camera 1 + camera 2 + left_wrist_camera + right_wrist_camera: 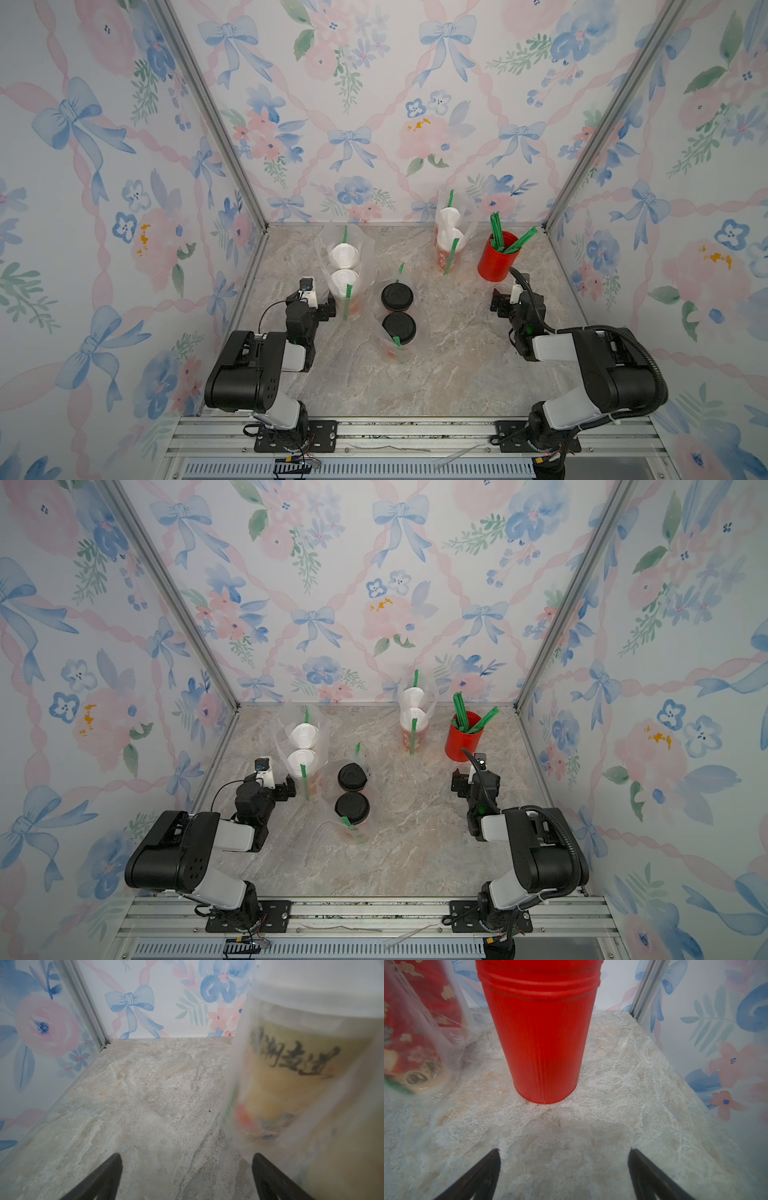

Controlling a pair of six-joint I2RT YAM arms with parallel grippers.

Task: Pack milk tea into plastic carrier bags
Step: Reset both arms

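As L gripper [186,1156] gapes, bagged cup [301,1084] sits beside.

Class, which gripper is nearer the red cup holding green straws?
Right. The right gripper faces the red cup close by; the left gripper is across the table, beside bagged white-lidded cups.

Near pair: I see two white-lid cups [344,266], cream-sided, upright in a clear bag [322,245] just right of my left gripper [329,308].
Middle pair: black-lid cups [398,311] upright in a second bag [422,328], between my grippers, nearer the left.
Far pair: red-sided cups [449,232] upright in a third bag [468,226], ahead-left of my right gripper [496,300].
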